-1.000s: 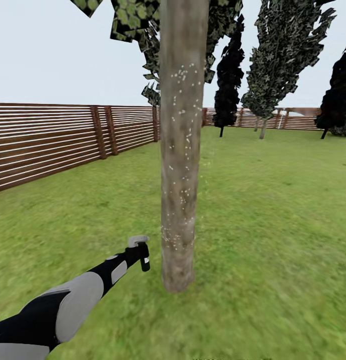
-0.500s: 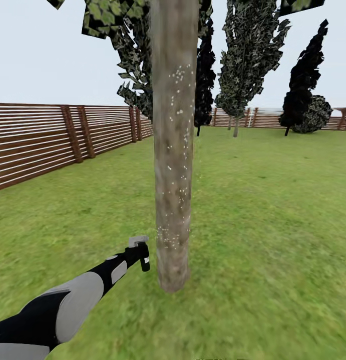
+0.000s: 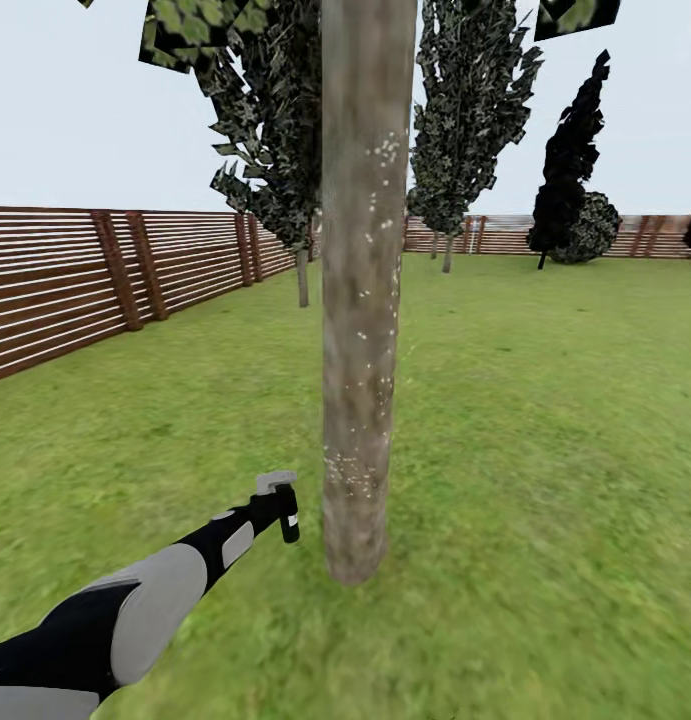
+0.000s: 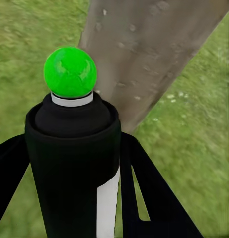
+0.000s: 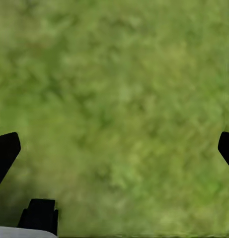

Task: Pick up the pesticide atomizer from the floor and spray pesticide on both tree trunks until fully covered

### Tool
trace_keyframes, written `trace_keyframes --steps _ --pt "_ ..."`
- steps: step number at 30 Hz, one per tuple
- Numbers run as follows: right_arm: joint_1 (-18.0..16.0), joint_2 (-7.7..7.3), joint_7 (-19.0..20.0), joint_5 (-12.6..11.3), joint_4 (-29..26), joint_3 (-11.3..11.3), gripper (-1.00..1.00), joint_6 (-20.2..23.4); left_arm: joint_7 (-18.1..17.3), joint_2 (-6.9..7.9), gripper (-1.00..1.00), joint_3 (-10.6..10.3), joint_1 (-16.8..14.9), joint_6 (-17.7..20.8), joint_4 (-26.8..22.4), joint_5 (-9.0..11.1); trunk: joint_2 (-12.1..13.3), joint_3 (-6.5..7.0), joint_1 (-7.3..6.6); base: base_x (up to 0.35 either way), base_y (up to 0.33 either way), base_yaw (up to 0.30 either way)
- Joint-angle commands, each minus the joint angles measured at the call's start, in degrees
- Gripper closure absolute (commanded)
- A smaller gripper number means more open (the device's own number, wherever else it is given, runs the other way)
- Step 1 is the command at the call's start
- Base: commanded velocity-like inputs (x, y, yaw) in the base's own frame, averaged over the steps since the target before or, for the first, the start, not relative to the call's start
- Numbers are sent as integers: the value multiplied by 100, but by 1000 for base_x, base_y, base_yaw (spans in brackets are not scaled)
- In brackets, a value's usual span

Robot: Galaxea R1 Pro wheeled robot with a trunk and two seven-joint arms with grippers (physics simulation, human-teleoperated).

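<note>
A thick mottled grey-brown tree trunk [image 3: 360, 300] rises straight ahead of me, dotted with small white specks, its blocky green leaves [image 3: 185, 30] at the top edge. My left gripper [image 3: 283, 508] hangs low just left of the trunk's base, shut on the pesticide atomizer [image 3: 289, 524]. In the left wrist view the atomizer [image 4: 69, 163] is a black bottle with a white mark and a green ball top [image 4: 70, 72], held between dark fingers [image 4: 159, 203], with the trunk [image 4: 144, 49] close behind. My right gripper [image 5: 115, 151] is open over bare grass.
A brown slatted fence [image 3: 75, 280] runs along the left and far side of the lawn [image 3: 545, 420]. Further trees [image 3: 455, 120] and a dark conifer [image 3: 570, 150] stand near the far fence. Grass lies all around the trunk.
The camera has swung around the tree: the fence and far trees slid left, and the specks now sit toward the trunk's right side. My left arm keeps its pose, still holding the atomizer.
</note>
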Motion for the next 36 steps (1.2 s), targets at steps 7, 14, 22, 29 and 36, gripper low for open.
trace_keyframes --steps 7,14,22,29,36 --pt "-15 2 -34 50 29 33 -100 -31 -26 2 100 34 -3 -6 4 8 -3 -5 0 0 350 -294" --pt "-15 2 -31 49 29 34 -100 -31 -26 2 100 34 -3 -8 4 8 -3 -5 0 0 350 -295" --pt "-12 4 -30 50 31 33 -100 -31 -26 2 100 34 -3 -11 4 8 -3 -5 0 -42 350 -295" --pt "-12 5 -30 49 29 34 -100 -31 -26 2 100 34 -3 -13 4 8 -3 -14 0 -135 350 -299" --pt "-17 103 -30 44 -308 42 -100 -42 -60 -69 100 -14 1 447 -203 40 -3 -25 0 -40 128 -121"
